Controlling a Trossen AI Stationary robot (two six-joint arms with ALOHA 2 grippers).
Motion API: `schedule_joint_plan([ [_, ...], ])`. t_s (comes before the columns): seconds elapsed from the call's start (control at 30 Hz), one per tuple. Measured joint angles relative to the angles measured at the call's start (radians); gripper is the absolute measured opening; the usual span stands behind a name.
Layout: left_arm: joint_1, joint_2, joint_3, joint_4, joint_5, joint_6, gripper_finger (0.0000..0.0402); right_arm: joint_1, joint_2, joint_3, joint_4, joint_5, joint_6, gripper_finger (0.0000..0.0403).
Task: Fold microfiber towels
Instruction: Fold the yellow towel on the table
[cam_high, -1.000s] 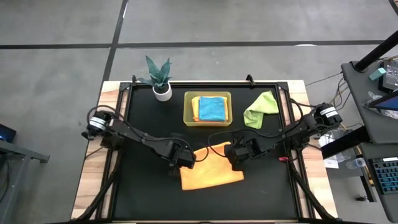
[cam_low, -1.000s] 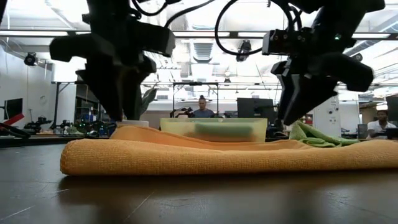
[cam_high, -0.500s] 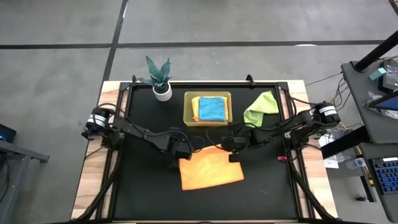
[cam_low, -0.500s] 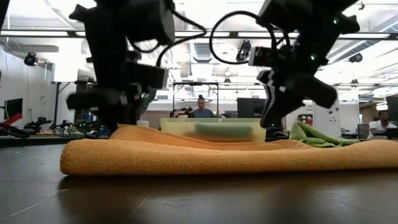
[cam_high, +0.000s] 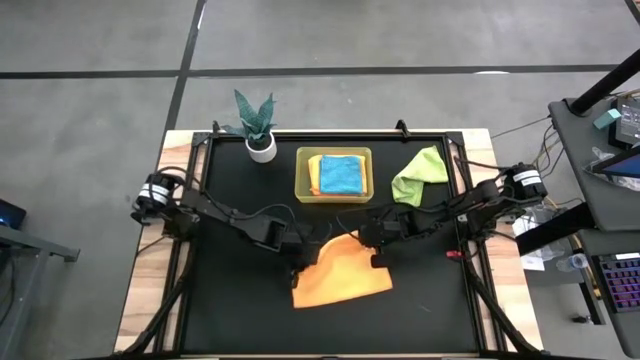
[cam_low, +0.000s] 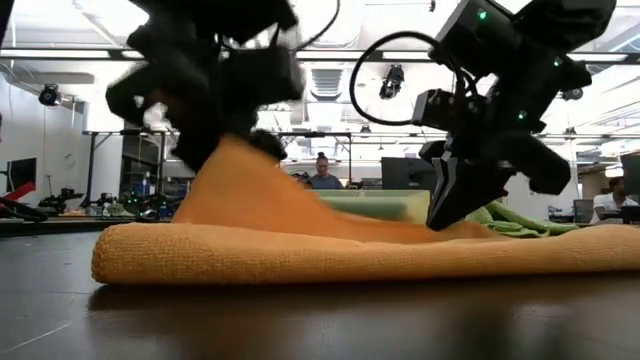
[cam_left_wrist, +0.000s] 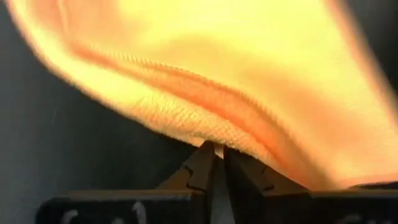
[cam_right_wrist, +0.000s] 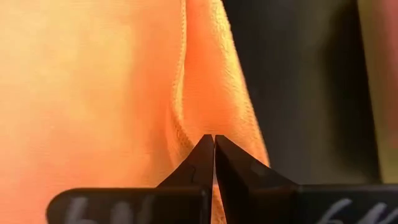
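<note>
My left tool (cam_high: 297, 262) is pinched shut on the far left corner of the orange towel (cam_high: 345, 280), and my right tool (cam_high: 374, 250) is pinched shut on its far right corner; from the high view I see both at the towel's far edge, which is raised and curled over the part that lies flat on the black surface (cam_high: 230, 310). Beyond the two tools stands the translucent yellow-green bin (cam_high: 334, 197), with a teal blue towel (cam_high: 341, 175) on top of an orange-yellow one inside it. Off the right tool's outer side, near the bin, lies the crumpled lime green towel (cam_high: 420, 175), and beyond the left tool stands a small potted plant (cam_high: 258, 125). In the low view I see the left tool (cam_low: 215, 150) holding its corner well clear of the surface, so the orange towel (cam_low: 330, 250) rises in a slope towards it, while the right tool (cam_low: 445, 215) sits low, its corner only just lifted; the bin (cam_low: 375, 205) and the green towel (cam_low: 515, 218) show behind, and people sit far back in the room. The left wrist view shows my left tool (cam_left_wrist: 216, 152) closed on a rolled hem of the orange towel (cam_left_wrist: 249, 68). The right wrist view shows my right tool (cam_right_wrist: 213, 144) closed on a fold of the orange towel (cam_right_wrist: 93, 93).
</note>
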Motion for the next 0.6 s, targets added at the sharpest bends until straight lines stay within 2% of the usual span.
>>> schedule_joint_plan([
  [0.47,-0.002,-0.051,-0.013,0.007,0.015,-0.022,0.0017,0.018,-0.012,0.004,0.013,0.015,0.049,0.0009],
  [0.6,-0.002,-0.058,-0.014,-0.043,0.014,-0.031,0.0017,0.019,-0.013,0.004,0.015,0.015,0.074,0.0009],
])
